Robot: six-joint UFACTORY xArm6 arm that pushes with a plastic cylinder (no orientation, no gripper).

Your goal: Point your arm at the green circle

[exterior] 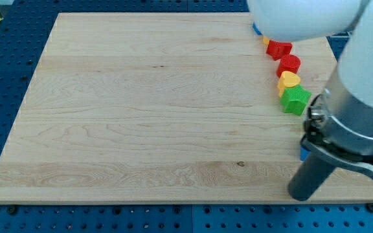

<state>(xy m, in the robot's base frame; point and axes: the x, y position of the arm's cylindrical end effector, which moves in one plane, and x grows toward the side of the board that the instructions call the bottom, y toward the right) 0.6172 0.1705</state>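
**Tip moving by the near edge, green block further up the line**

The wooden counter (141,110) fills most of the view and lies on a blue perforated surface (5,77); all the blocks sit along its right side, in a short row running from far to near; the red block (278,48) with an angular, star-like outline lies toward the far end; just near of it stands the red cylinder (289,63); then comes the yellow heart (289,79), touching or almost touching the red cylinder; the green block (296,99) comes next, pressed against the yellow heart's near side.

The green block looks faceted rather than round from here, though the arm's grey body (361,116) crowds its right edge, so its shape cannot be settled; it sits on the counter near the right edge, about halfway between far and near.

A sliver of a blue block (304,153) shows beside the rod, mostly hidden by the arm; another blue scrap (256,28) and a yellow scrap (266,40) peek out under the white housing (303,16) at the far right.

My tip (300,195) is moving over the right part of the counter, close to its near edge; it is near of the green block and clearly apart from it, touching no block that I can see; the arm carries a plain dark rod in place of jaws, so nothing is grasped.
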